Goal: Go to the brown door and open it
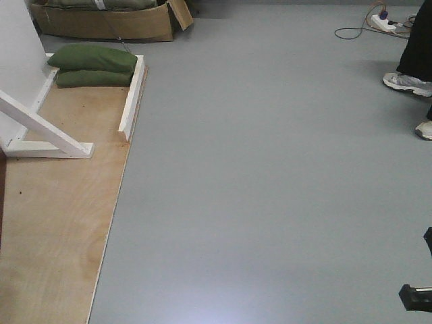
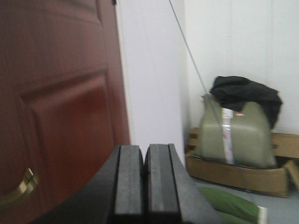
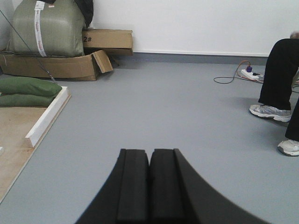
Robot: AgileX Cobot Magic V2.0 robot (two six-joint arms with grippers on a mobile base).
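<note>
The brown door (image 2: 56, 107) fills the left of the left wrist view, reddish-brown and glossy with panel moulding. A brass handle (image 2: 23, 186) shows at its lower left. My left gripper (image 2: 144, 151) is shut and empty, to the right of the door and apart from it, facing the white wall (image 2: 149, 70). My right gripper (image 3: 149, 156) is shut and empty, high over the grey floor (image 3: 177, 107). In the front view only a dark brown sliver shows at the far left edge (image 1: 2, 196); a black gripper part shows at the lower right (image 1: 415, 295).
A pale plywood board (image 1: 61, 223) with white braces (image 1: 47, 131) and green sandbags (image 1: 94, 64) lies left. Cardboard boxes (image 3: 60, 65) with an olive bundle (image 3: 44, 28) stand behind. A person's legs and shoes (image 3: 275, 93) and a power strip (image 3: 250, 73) are on the right.
</note>
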